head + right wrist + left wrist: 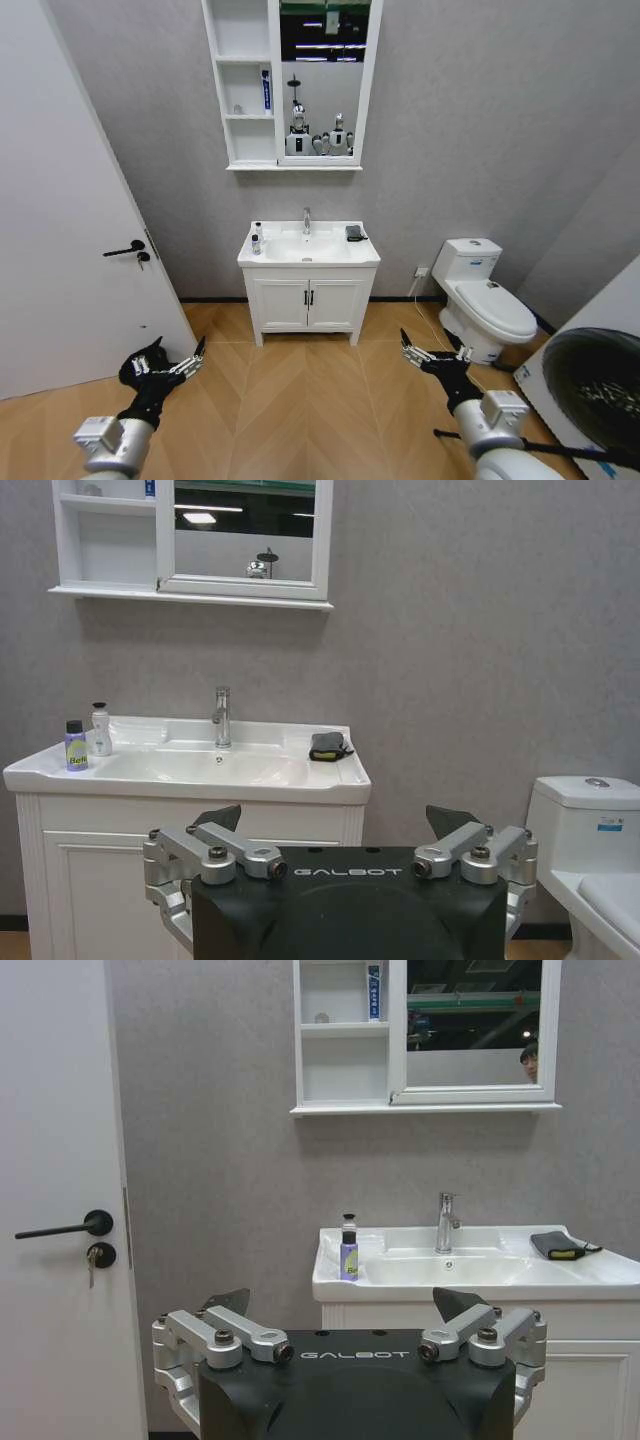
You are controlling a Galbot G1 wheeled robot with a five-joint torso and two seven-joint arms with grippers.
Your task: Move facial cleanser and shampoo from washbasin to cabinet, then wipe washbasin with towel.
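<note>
The white washbasin point(330, 256) stands against the far wall, well ahead of both grippers. On its left rim stand a purple bottle point(75, 746) and a white pump bottle point(100, 730); I cannot tell which is the facial cleanser and which the shampoo. The dark towel point(354, 233) lies folded on the right rim, and it also shows in the left wrist view point(558, 1245). Above hangs the cabinet point(245, 140) with its mirror. My left gripper point(178, 348) and right gripper point(432, 346) hover high above the floor, both open and holding nothing.
A blue tube point(266, 90) stands on the cabinet's middle shelf. A two-door cupboard point(308, 302) carries the basin. A door point(60, 220) is on the left, a toilet point(488, 300) and a washing machine point(590, 390) on the right. Wooden floor lies between me and the basin.
</note>
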